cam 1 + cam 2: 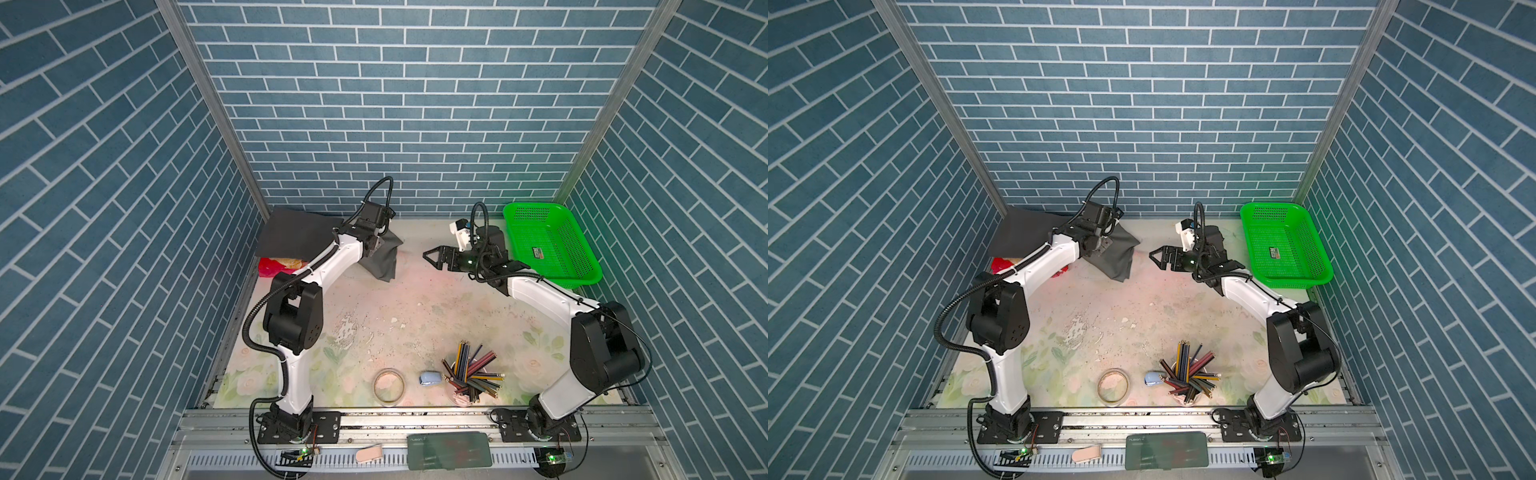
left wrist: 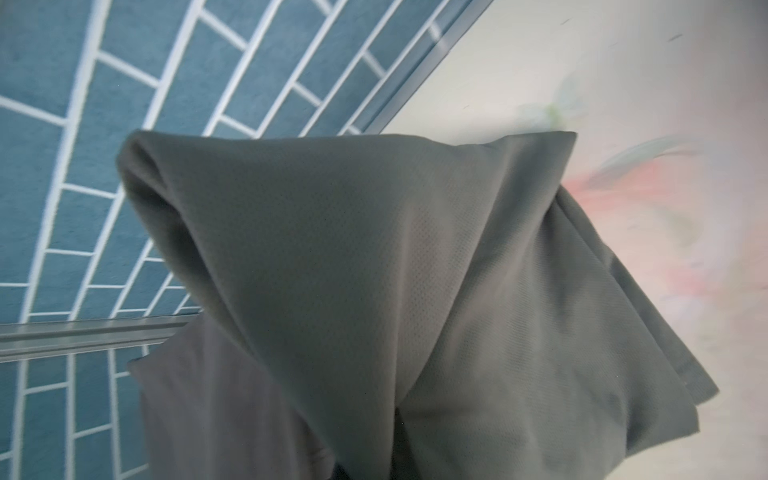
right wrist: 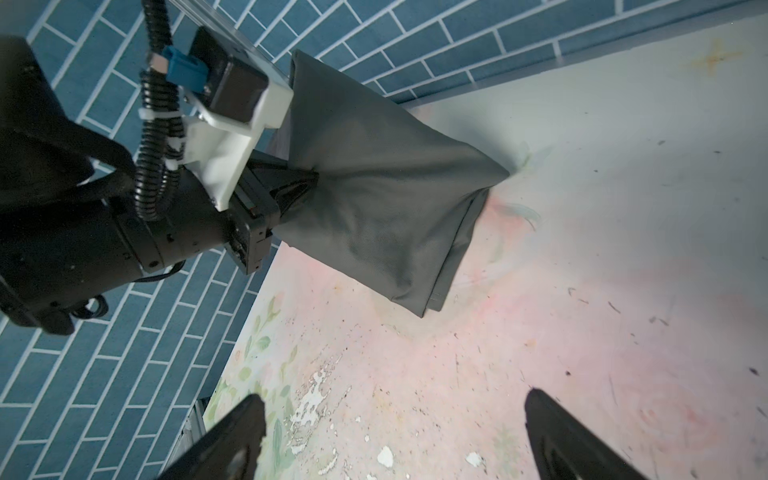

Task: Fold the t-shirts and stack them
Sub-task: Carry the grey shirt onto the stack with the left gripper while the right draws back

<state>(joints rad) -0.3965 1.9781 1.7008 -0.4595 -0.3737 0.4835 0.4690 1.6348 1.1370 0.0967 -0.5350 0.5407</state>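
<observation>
Over worn floral tabletop, pinching folded mid-grey t-shirt with closed left gripper; right gripper spread wide, empty; charcoal t-shirt in far corner.

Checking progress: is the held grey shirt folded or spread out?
Folded: the grey shirt hangs from the left gripper in stacked layers.

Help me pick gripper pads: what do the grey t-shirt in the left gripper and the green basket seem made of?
The grey t-shirt: thin knit cloth, probably synthetic sports mesh, matte; fine pinhole weave shows close up, and it drapes in soft folds. The green basket: moulded plastic, slightly glossy; stiff rim, walls pierced by regular rows of holes.
</observation>
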